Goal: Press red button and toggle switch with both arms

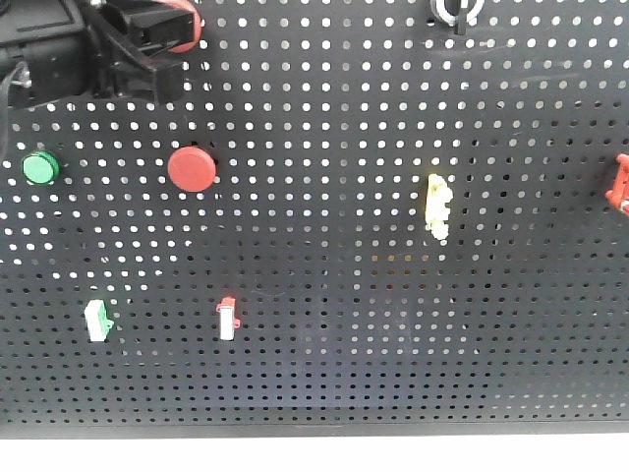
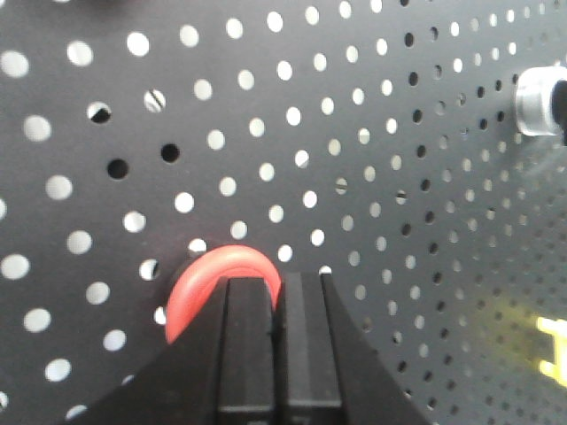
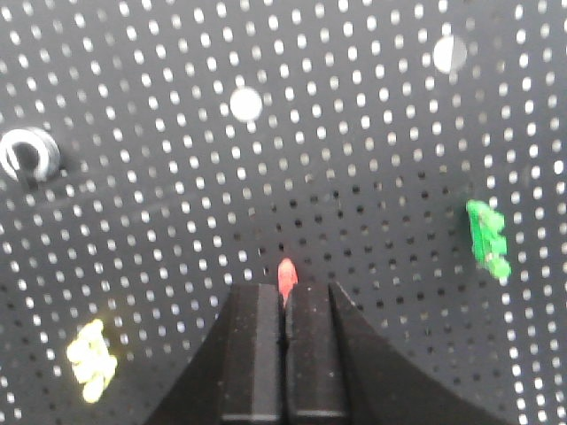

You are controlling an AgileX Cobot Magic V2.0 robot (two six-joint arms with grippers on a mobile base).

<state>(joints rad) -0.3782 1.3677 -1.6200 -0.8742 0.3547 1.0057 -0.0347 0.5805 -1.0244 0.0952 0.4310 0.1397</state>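
On black pegboard (image 1: 393,344): L gripper (image 2: 276,283), jaws together, empty, at red button (image 2: 208,270); R gripper (image 3: 285,294) likewise shut and empty, but still well back from red switch (image 3: 286,274).

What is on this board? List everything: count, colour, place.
pegboard: 1, black, background.
top red button: 1, red, top left.
lower red button: 1, red, upper left.
green button: 1, green, left edge.
green-tipped switch: 1, white-green, lower left.
red-tipped switch: 1, white-red, beside it.
yellow switch: 1, yellow, centre right.
red switch: 1, red, right edge.
green switch: 1, green, right wrist view only.
silver knob: 1, silver, top edge.
left gripper: 1, black, shut, at top red button.
right gripper: 1, black, shut, well short of red switch.
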